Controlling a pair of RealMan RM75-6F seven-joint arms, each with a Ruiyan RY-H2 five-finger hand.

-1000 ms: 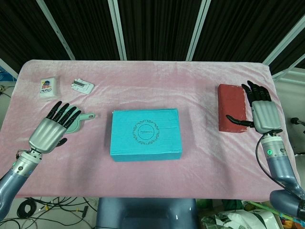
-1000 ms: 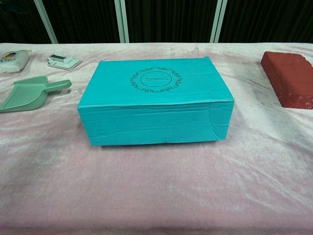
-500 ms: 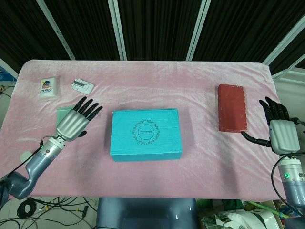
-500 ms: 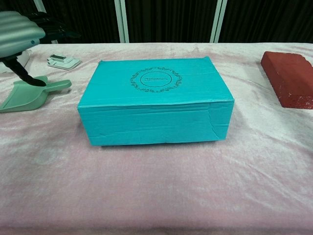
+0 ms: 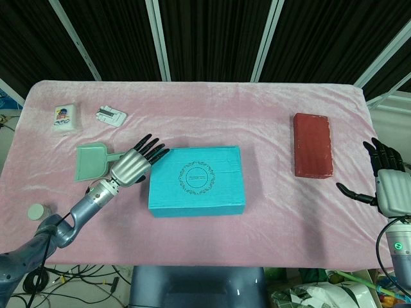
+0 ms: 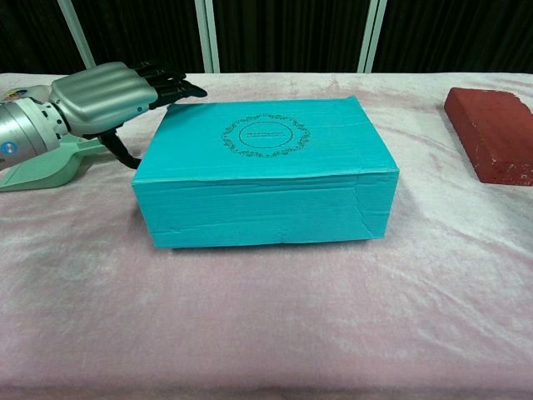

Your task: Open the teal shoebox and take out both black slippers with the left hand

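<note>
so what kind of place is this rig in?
Looks like a lab or test bay, not a home. A table under a pink cloth holds unrelated props: a teal shoebox, a red brick, a green scoop. Black curtain panels hang behind, and loose cables lie underneath.

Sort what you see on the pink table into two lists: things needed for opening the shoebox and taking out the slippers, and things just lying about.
Needed for the job:
shoebox, lid closed
left hand, at the box's left end

Just lying about:
red brick
green scoop
white packet
small white device
small round pot

The slippers are not visible.
</note>
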